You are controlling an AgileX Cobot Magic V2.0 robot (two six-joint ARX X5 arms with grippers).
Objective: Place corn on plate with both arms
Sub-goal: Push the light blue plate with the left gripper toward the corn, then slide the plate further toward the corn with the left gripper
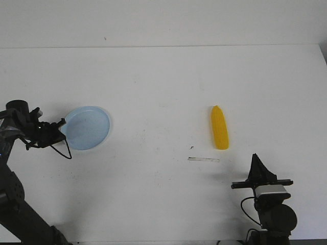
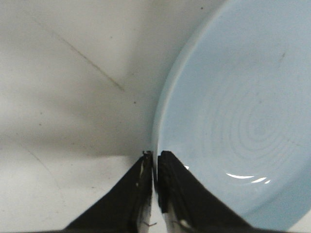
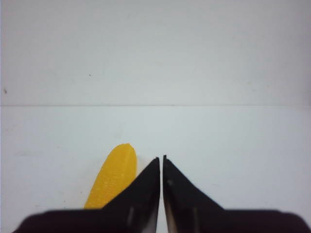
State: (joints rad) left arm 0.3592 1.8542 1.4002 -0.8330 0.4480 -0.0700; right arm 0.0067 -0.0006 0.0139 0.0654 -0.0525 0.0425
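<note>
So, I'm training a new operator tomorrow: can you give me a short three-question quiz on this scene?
1. True or false: the corn already lies on the plate.
2. Which arm has its jaws closed on the plate's rim: A) left, B) right?
3. Fill in: the right gripper is shut and holds ____.

Key: 1 false, the corn lies on the table apart from the plate; 2 A, the left gripper; 3 nothing.
</note>
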